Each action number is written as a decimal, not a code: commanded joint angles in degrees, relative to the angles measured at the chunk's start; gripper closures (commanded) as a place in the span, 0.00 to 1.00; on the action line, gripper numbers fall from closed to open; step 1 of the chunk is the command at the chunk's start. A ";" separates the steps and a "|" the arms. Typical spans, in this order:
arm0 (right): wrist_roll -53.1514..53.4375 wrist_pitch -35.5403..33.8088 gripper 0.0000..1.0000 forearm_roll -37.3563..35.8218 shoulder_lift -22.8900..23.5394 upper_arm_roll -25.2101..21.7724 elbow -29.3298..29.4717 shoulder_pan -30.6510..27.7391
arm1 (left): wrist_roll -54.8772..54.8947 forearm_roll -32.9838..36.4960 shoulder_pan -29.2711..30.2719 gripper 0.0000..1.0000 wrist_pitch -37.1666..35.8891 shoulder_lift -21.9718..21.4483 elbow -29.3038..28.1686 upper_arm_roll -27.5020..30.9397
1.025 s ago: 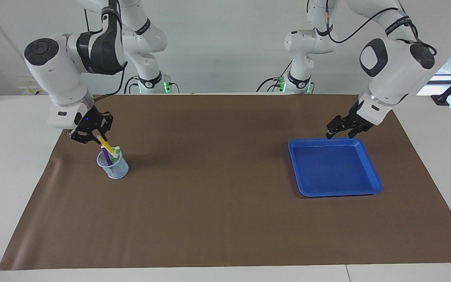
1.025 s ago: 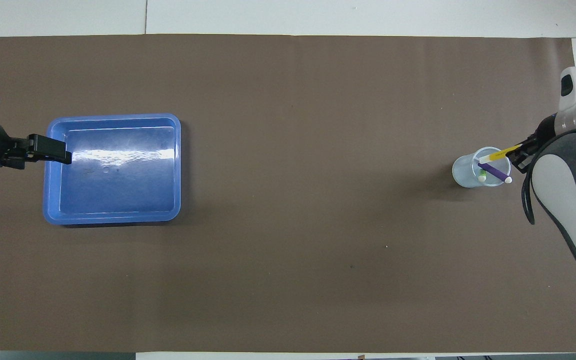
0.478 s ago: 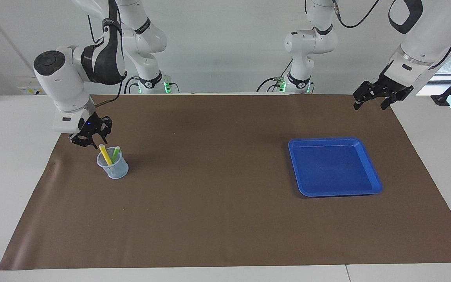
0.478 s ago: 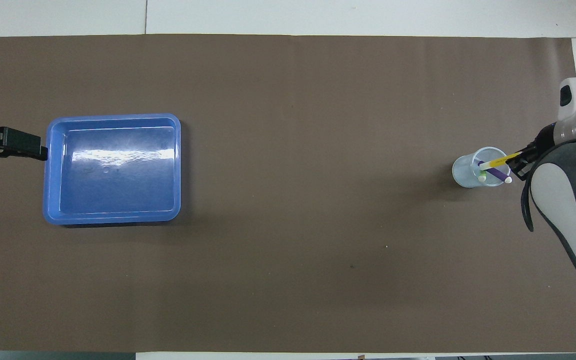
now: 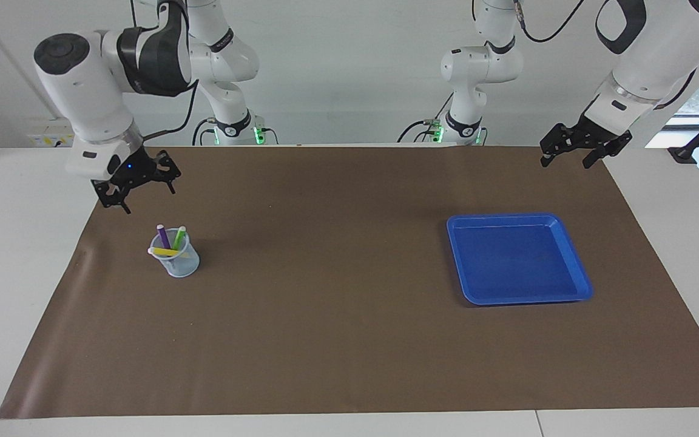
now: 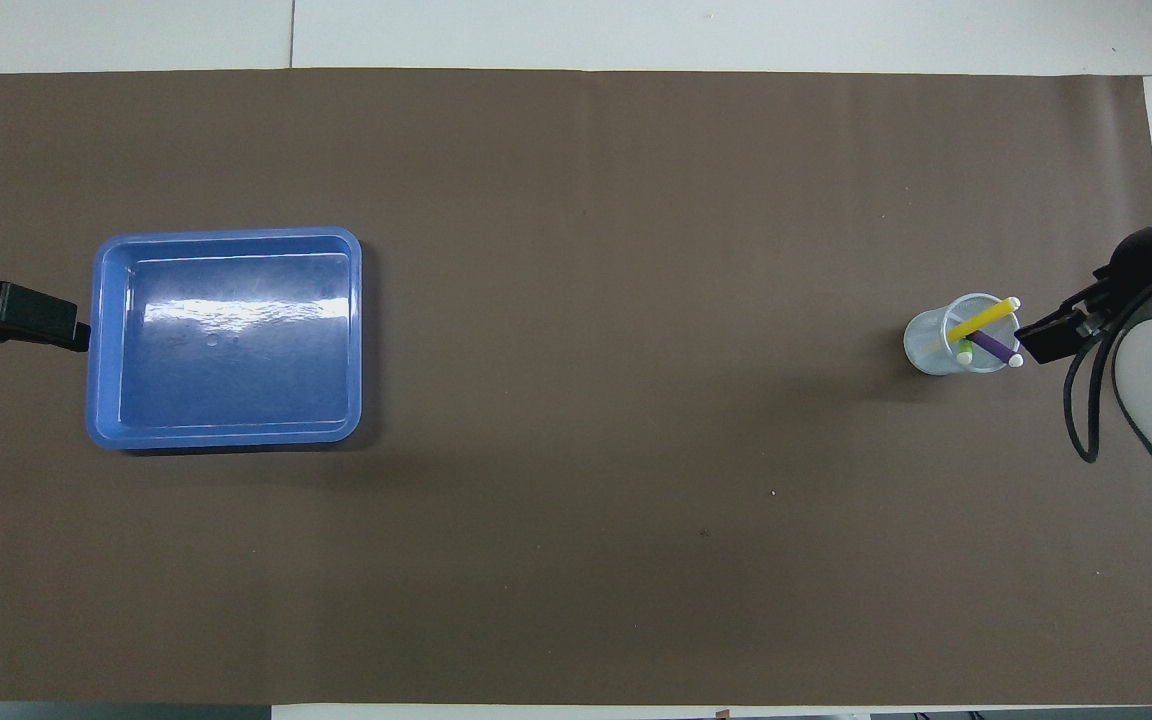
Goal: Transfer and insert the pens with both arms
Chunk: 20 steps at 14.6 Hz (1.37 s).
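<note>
Hovering with jaws spread and empty, right gripper (image 5: 137, 188) raised above the brown mat (image 5: 349, 340), wrist bent down; clear cup (image 5: 175, 255) below and just beside the jaws, holding purple pen (image 5: 163, 237), green pen (image 5: 179, 238) and yellow pen (image 5: 164, 251). Hanging high with jaws apart and empty, left gripper (image 5: 574, 145), blue tray (image 5: 516, 294) well below. Seen from overhead, yellow pen lying slantwise across the cup's rim; from facing, gripper heights plain.
</note>
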 commanded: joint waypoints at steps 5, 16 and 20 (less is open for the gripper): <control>16.36 -14.47 0.00 1.83 -0.06 0.77 10.09 -0.12 | 1.30 1.34 -0.53 0.00 0.88 -1.79 -2.09 0.27; 16.98 -10.61 0.00 1.48 0.11 -4.76 9.47 3.92 | 0.78 1.95 0.08 0.00 0.61 -2.14 -2.27 0.36; 21.29 -12.36 0.00 1.48 -0.33 -4.68 9.03 2.78 | -0.88 2.39 -0.35 0.00 0.61 -2.23 -2.45 0.36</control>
